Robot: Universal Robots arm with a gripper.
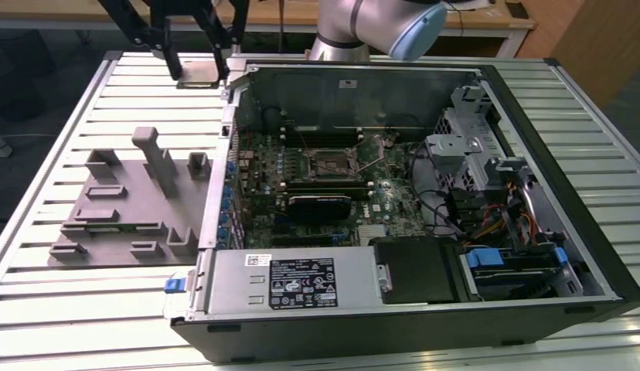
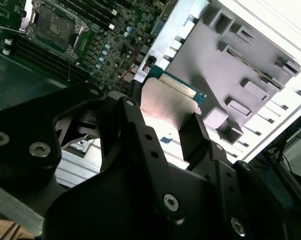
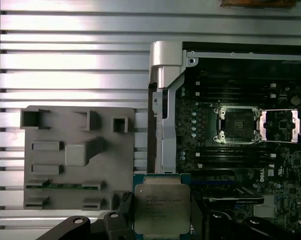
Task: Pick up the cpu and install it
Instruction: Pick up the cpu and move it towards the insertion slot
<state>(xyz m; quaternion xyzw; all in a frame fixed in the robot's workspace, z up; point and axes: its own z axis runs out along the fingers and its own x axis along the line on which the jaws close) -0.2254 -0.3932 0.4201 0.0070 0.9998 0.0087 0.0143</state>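
Observation:
The cpu [image 1: 199, 73], a flat square chip with a silvery top plate and a thin greenish rim, hangs above the slatted table just outside the case's far corner, on the exterior view's left. My gripper [image 1: 199, 76] is shut on it, one black finger on each side. Both wrist views show the cpu [image 2: 168, 100] [image 3: 162, 207] pinched between the fingers [image 2: 194, 131]. The motherboard socket [image 1: 331, 162] [image 3: 238, 125] [image 2: 53, 25] lies inside the case with its load plate [image 3: 280, 125] swung open, well away from the chip.
The open computer case [image 1: 567, 255] lies on the slatted table [image 1: 52, 317], with a power supply, drive cage and cables along its near side and the exterior view's right. A grey plastic fixture [image 1: 124, 209] [image 3: 75, 155] with upright blocks sits beside the case. The case's metal wall [image 3: 163, 100] stands between them.

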